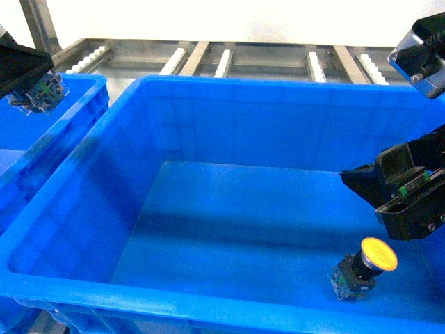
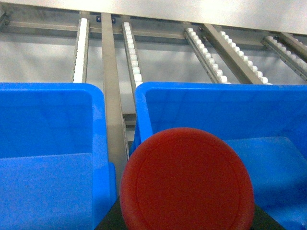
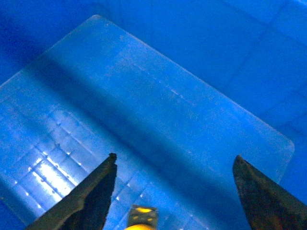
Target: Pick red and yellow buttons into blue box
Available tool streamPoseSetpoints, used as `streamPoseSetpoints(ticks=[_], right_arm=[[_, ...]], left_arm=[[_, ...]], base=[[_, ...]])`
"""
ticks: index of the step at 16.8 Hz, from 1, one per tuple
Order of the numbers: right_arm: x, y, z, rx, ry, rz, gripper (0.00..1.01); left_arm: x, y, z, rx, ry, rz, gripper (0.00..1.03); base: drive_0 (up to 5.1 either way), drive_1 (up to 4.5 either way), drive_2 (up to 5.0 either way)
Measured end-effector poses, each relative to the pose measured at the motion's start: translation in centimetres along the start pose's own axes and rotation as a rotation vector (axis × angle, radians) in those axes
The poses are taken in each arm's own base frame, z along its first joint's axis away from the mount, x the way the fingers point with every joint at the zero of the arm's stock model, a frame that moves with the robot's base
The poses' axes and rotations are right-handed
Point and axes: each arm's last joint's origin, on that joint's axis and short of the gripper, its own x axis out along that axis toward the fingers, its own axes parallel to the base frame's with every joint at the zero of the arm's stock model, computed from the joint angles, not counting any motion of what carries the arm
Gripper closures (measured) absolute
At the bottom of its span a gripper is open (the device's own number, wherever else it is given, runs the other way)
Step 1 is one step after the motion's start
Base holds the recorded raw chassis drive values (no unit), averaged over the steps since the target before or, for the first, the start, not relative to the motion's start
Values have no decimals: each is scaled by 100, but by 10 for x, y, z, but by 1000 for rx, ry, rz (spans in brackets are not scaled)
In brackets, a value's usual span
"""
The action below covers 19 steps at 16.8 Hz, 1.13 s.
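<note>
The blue box (image 1: pixel 208 90) fills the middle of the head view. On its floor at the front right lies the yellow button (image 1: pixel 366 266), tipped on its side, also seen low in the right wrist view (image 3: pixel 140 218). My right gripper (image 1: pixel 393 191) hangs open just above and behind it, fingers spread wide (image 3: pixel 175 158), nothing between them. At the far left my left gripper (image 1: pixel 33 89) is shut on the red button (image 2: pixel 187 184), whose cap fills the left wrist view. It hovers over the neighbouring bin, left of the blue box (image 2: pixel 216 108).
A second blue bin (image 1: pixel 76 94) stands against the blue box's left side, with a narrow gap (image 2: pixel 115 143) between them. Metal roller rails (image 1: pixel 222 59) run behind both containers.
</note>
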Motion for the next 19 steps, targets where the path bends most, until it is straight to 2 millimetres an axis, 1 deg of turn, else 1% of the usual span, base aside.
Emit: streamPoseSetpoints(ticks=[2,3,4,5,6,8,9,10,12,13,16,17,18,19], right_arm=[[0,0,0,0,0,0,12],[0,0,0,0,0,0,4],[0,0,0,0,1,0,3],[0,0,0,0,0,0,3],[0,1,0,-1,0,4,3],[0,2,0,-3,0,6,3],[0,2,0,-3,-1,6,3],[0,2,0,-3,0,6,3],[0,2,0,-3,0,8,3],[0,2,0,-3,-1,8,3],[0,2,0,-3,-1,8,3],[0,2,0,-3,-1,9,3],[0,2,0,-3,-1,8,3],[0,2,0,-3,-1,8,3]], left_arm=[[0,0,0,0,0,0,80],[0,0,0,0,0,0,80],[1,-3,-1,-1,12,-10,80],[15,-15,3,2,17,-67,80],[26,-34,6,22,8,-141,80],[34,-61,-3,32,55,-254,80],[38,-68,-11,30,99,-278,80],[44,-70,-23,25,155,-281,80],[55,-70,-41,49,182,-248,80],[58,-70,-46,56,188,-250,80],[82,-71,-58,55,231,-265,80],[83,-73,-60,58,231,-278,80],[83,-74,-60,58,227,-287,74],[83,-75,-59,59,223,-291,63]], base=[[0,0,0],[0,0,0],[0,0,0],[0,0,0],[0,0,0],[0,0,0],[0,0,0],[0,0,0],[0,0,0],[0,0,0],[0,0,0],[0,0,0],[0,0,0],[0,0,0]])
